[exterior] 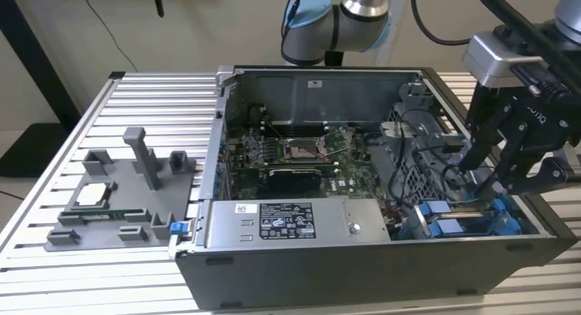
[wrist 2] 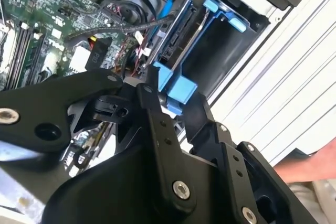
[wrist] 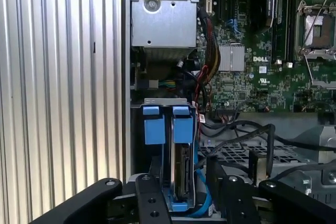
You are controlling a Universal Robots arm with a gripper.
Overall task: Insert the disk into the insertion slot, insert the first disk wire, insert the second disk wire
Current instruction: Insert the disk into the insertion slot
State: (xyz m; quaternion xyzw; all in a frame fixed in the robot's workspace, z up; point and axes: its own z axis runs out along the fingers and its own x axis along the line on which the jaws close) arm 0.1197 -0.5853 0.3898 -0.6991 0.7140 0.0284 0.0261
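The disk [wrist: 185,169], a flat grey drive framed in glossy blue plastic, stands on edge in the insertion slot [wrist: 164,101] of the perforated metal cage [wrist: 236,155]. Two square blue tabs [wrist: 150,125] sit side by side there. The gripper [wrist: 185,190] has its two black fingers [wrist: 152,203] spread, straddling the disk's end.

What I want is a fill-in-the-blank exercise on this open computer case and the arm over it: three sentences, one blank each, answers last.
1. In the first wrist view, ____ blue carrier tabs stand side by side in the drive cage.
2. The grey fixture tray stands beside the computer case, at the exterior view's ____.
3. The pincer hangs over the case's end at the exterior view's ____.
Missing words: two; left; right.
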